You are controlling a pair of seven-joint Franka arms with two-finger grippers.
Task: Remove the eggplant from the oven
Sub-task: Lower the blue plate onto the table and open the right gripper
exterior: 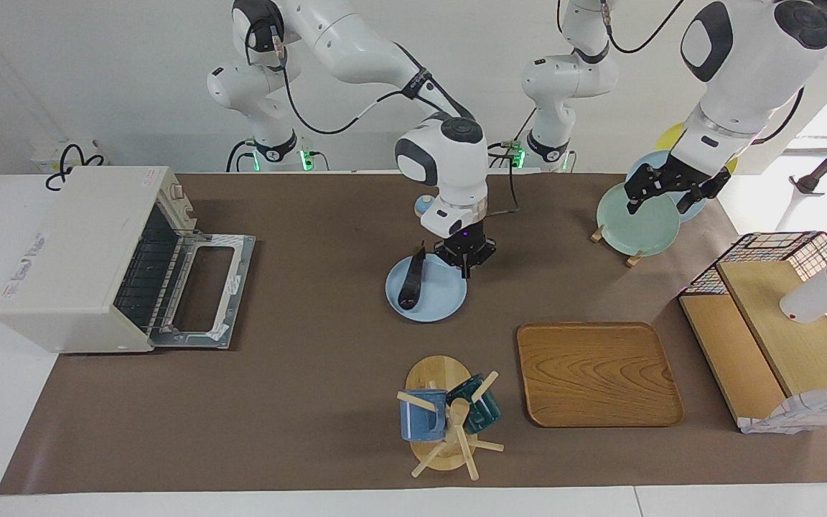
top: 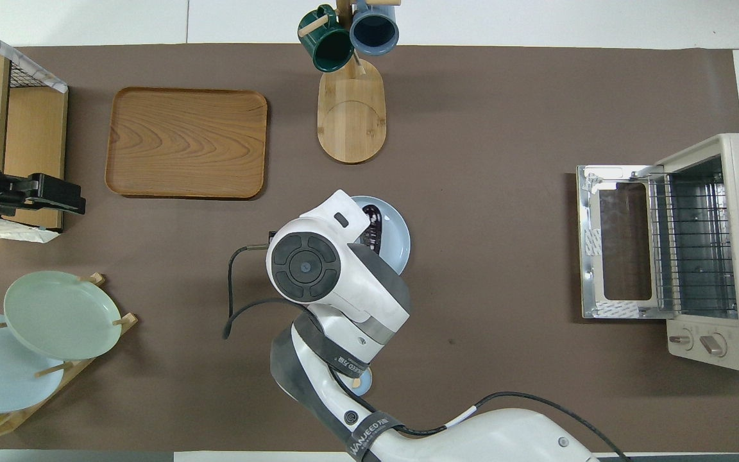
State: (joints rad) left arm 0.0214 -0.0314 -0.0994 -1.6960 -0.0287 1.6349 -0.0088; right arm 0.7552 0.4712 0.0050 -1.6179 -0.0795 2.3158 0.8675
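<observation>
Brown table mat; right end effector (exterior: 465, 271), fingertips together, points down over eggplant (exterior: 411, 282) plate (exterior: 442, 301).

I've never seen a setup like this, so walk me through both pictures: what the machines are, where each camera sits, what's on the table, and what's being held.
Two white robot arms work at a brown-covered table. One picture faces them from across the table; the other looks down from above their end.

The right pincer hangs just over a blue plate where the eggplant lies. It appears to hold nothing; I can't tell whether it is open. The left pincer waits, open and empty, near a rack of plates.

The oven sits at the right arm's end, door down, nothing visible on its rack. There is also a wooden tray, a mug stand and a wooden shelf.
</observation>
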